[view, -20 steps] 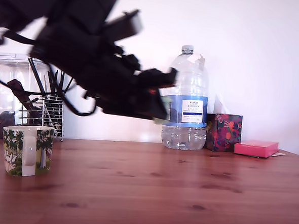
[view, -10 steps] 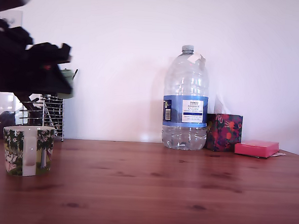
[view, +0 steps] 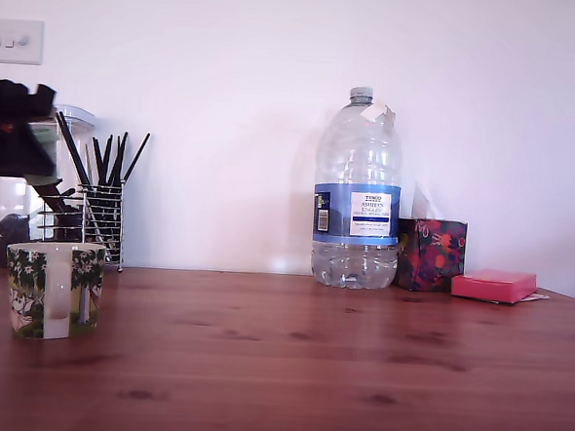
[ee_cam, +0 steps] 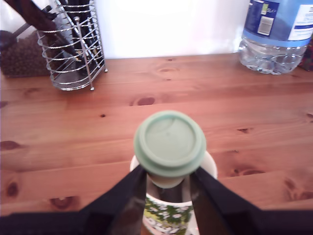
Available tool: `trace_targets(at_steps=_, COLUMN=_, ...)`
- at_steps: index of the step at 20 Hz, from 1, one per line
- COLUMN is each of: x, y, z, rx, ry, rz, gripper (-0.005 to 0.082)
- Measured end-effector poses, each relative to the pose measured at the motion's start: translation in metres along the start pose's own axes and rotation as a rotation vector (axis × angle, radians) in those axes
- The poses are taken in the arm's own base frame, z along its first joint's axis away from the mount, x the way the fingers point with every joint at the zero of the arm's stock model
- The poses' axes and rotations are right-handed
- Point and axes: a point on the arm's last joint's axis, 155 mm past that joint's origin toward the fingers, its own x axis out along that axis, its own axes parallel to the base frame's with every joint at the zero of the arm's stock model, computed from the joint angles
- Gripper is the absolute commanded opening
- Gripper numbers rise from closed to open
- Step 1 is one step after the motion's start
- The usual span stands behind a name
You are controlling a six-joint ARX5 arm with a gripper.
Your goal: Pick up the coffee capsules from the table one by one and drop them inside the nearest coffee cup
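- Green capsule (ee_cam: 169,145): looks light, stiff, smooth; claw (ee_cam: 168,180) clamped on its tapered body under the rim.
- Sits directly over mug (ee_cam: 172,208) mouth.

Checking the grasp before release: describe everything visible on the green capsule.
The green capsule is a pale sage pod, matte and plastic-looking, with a round flat face and a wider raised rim. It is pinched between the black fingers of the gripper, directly over the open mouth of the coffee cup, clear of the table.
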Motion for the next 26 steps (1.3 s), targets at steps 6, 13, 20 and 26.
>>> trace_targets(at_steps=6, x=0.0, y=-0.011, z=-0.002, rx=0.0, ry=0.009, rz=-0.062, gripper=0.0157)
trace_targets(at_steps=13, x=0.002, y=-0.012, z=-0.023, rx=0.018, ry=0.118, rz=-0.072, gripper=0.0157)
trace_targets(at_steps=20, x=0.027, y=-0.011, z=0.0, rx=0.043, ry=0.195, rz=-0.062, gripper=0.0157)
trace_targets(at_steps=26, x=0.046, y=-0.005, z=-0.025, rx=0.025, ry=0.364, rz=-0.052, gripper=0.0158)
